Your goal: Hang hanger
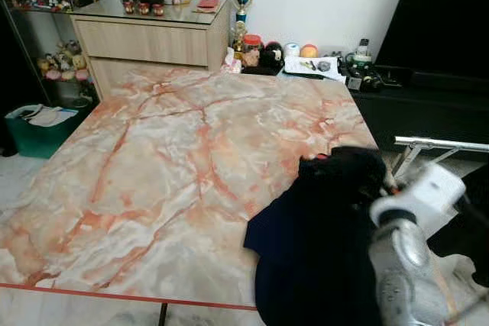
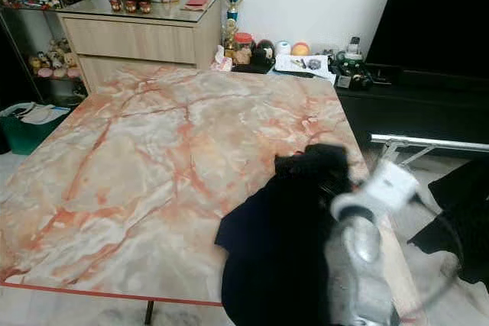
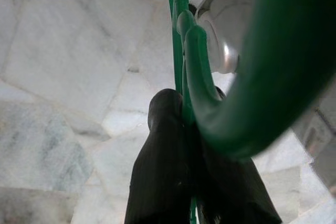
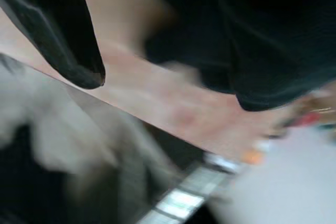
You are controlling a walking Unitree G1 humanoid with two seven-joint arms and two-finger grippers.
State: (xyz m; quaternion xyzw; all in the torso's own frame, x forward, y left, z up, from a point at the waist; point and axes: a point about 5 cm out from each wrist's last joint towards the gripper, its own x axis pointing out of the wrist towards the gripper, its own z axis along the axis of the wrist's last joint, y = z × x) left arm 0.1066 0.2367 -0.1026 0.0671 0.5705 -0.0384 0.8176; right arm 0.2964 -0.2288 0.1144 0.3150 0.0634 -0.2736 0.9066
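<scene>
Between my left gripper's (image 3: pixel 184 124) black fingers I clamp the green plastic hanger (image 3: pixel 210 103); beside my right gripper (image 4: pixel 168 82), fingers apart, dark cloth (image 1: pixel 321 242) drapes the marble table (image 1: pixel 168 166).

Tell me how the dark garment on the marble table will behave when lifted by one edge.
The dark garment lies crumpled, draping over the marble table's near edge, so it is probably floppy and would sag and stretch out rather than hold shape. It looks like thin cloth, likely light. On the smooth tabletop it may slide easily, and the overhanging part could pull it off.
</scene>
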